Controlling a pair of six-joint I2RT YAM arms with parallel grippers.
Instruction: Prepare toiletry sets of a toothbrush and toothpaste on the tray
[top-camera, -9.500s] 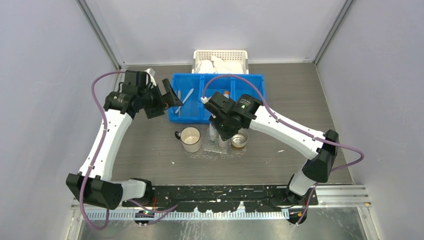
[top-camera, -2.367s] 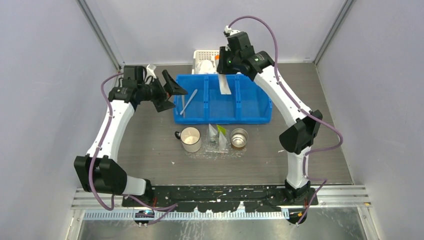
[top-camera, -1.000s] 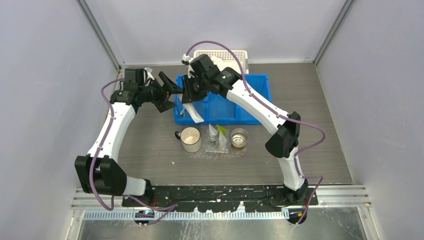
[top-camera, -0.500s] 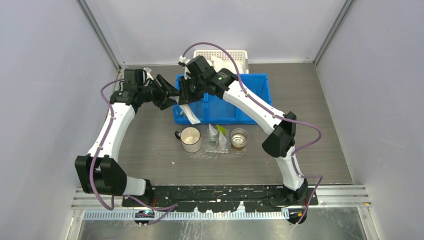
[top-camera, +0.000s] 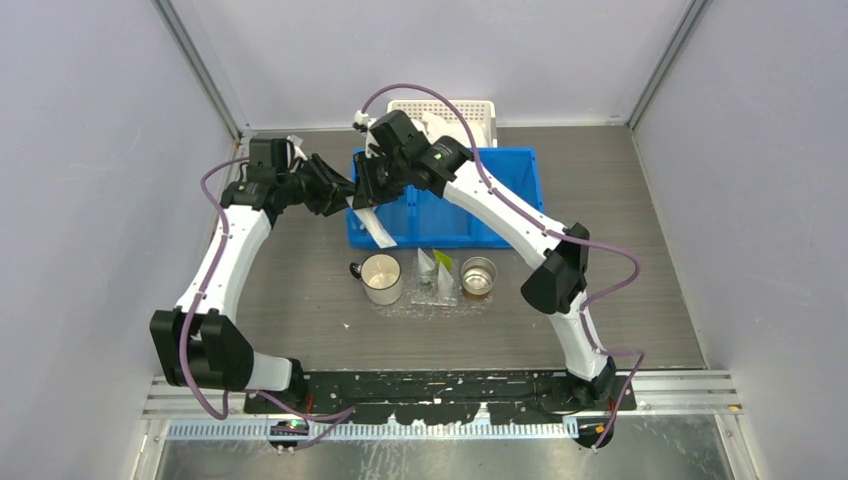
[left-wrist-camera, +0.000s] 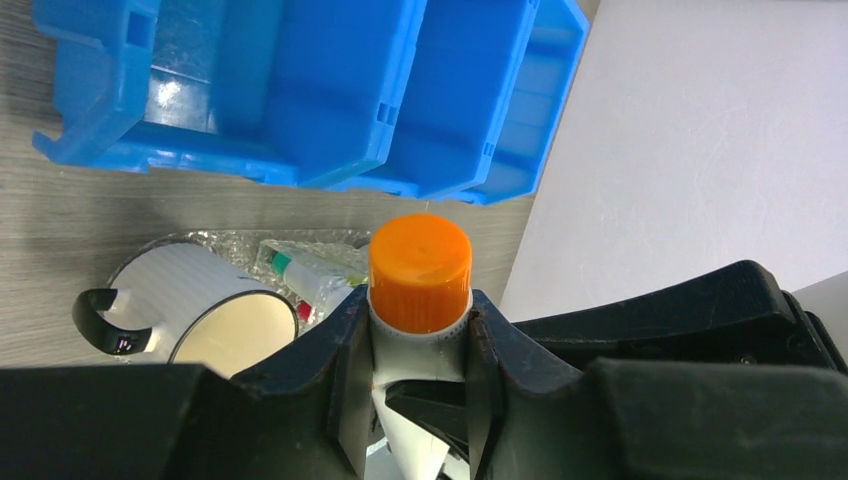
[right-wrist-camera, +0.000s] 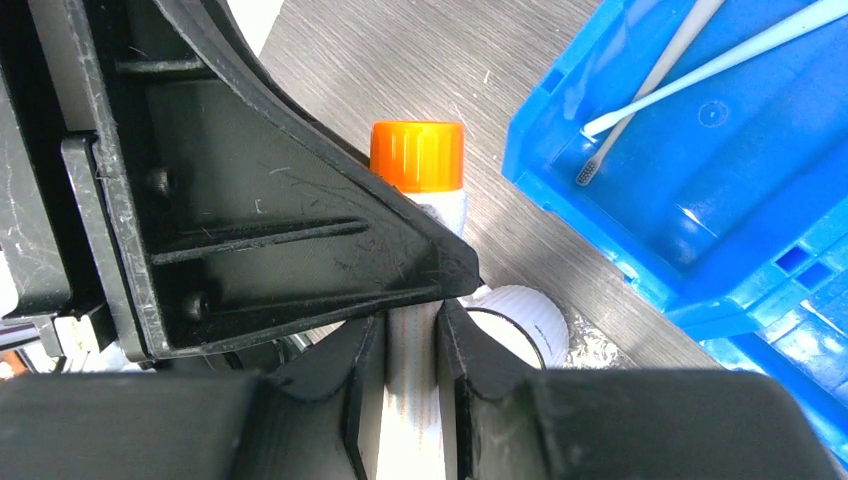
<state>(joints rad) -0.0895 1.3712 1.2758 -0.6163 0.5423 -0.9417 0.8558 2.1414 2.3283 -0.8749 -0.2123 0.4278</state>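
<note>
Toothpaste (left-wrist-camera: 420, 262), a white flattened tube with a ribbed orange screw cap, is held above the left end of the blue moulded plastic bin (top-camera: 480, 215). Left hand (left-wrist-camera: 420, 335) clamps its neck under the cap. Right hand (right-wrist-camera: 410, 345) clamps its flat body. Clear tray (top-camera: 440, 305) lies on the tabletop just in front of the bin.

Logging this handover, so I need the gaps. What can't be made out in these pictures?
Top view: how the jaws sit on the toothpaste; both wrists cover it.
Left wrist view: the tube's lower body, hidden behind the left jaws.
Top view: items on the tray, too small to name.
Top view: what the white basket holds, partly behind the right arm.
</note>
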